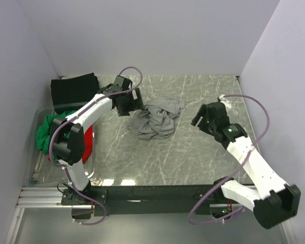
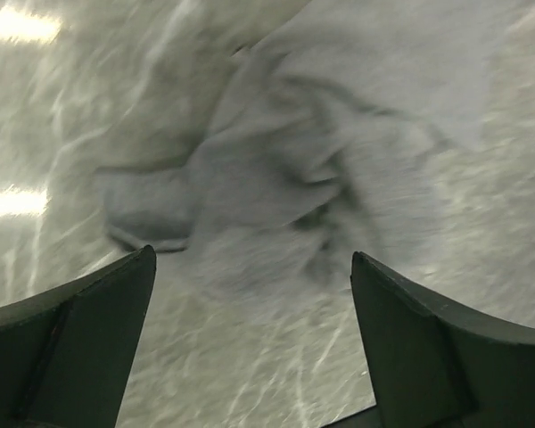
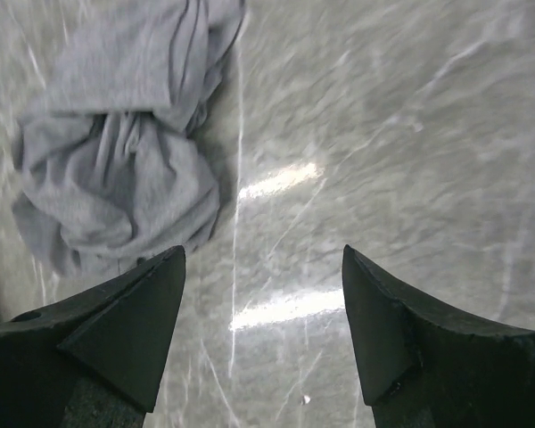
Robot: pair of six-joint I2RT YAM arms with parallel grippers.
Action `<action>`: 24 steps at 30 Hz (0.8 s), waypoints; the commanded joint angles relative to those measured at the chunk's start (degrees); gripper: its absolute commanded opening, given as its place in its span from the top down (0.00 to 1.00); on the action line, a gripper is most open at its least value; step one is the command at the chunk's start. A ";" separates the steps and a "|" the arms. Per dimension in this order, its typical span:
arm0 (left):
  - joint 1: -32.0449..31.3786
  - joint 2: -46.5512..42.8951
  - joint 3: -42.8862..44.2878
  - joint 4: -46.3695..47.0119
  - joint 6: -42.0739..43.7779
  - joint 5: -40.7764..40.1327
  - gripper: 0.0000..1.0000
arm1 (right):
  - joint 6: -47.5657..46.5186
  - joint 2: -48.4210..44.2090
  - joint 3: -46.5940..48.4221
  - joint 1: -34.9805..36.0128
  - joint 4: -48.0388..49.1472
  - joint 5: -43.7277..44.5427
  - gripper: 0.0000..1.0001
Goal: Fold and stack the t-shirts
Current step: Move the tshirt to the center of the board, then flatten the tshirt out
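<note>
A heather-grey t-shirt (image 1: 156, 120) lies crumpled in a heap at the middle of the marble table. It also shows in the left wrist view (image 2: 285, 187) and in the right wrist view (image 3: 116, 160). My left gripper (image 1: 137, 108) is open and empty just left of the heap, above the table. My right gripper (image 1: 199, 118) is open and empty to the right of the heap, apart from it. A folded black t-shirt (image 1: 73, 89) lies at the back left. A green t-shirt (image 1: 50, 129) and a red one (image 1: 89, 143) lie in a bin at the left.
A clear plastic bin (image 1: 35, 168) stands at the left edge, partly under the left arm. White walls close the table at the back and both sides. A black rail runs along the near edge (image 1: 157, 194).
</note>
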 commanded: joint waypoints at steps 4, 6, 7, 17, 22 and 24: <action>1.88 -1.95 -5.90 -0.94 0.86 -1.58 0.08 | -3.77 12.54 3.29 -0.35 8.28 -13.66 0.24; 2.58 -1.95 -7.39 -0.33 1.21 -0.79 0.10 | -3.78 17.27 5.40 -0.26 10.56 -16.12 0.25; 2.93 -1.95 -8.01 0.02 1.12 -0.01 0.10 | -3.86 18.95 6.19 -0.26 11.44 -16.91 0.25; 6.89 -2.56 -14.87 3.80 0.24 4.83 0.30 | -5.18 37.33 19.10 -0.52 16.46 -21.84 0.39; 7.33 -0.11 -13.47 3.36 1.56 5.71 0.32 | -5.80 44.36 23.94 -1.05 16.19 -22.64 0.44; 7.33 1.21 -12.59 3.28 1.91 6.24 0.33 | -5.89 46.81 25.79 -1.57 16.28 -22.81 0.45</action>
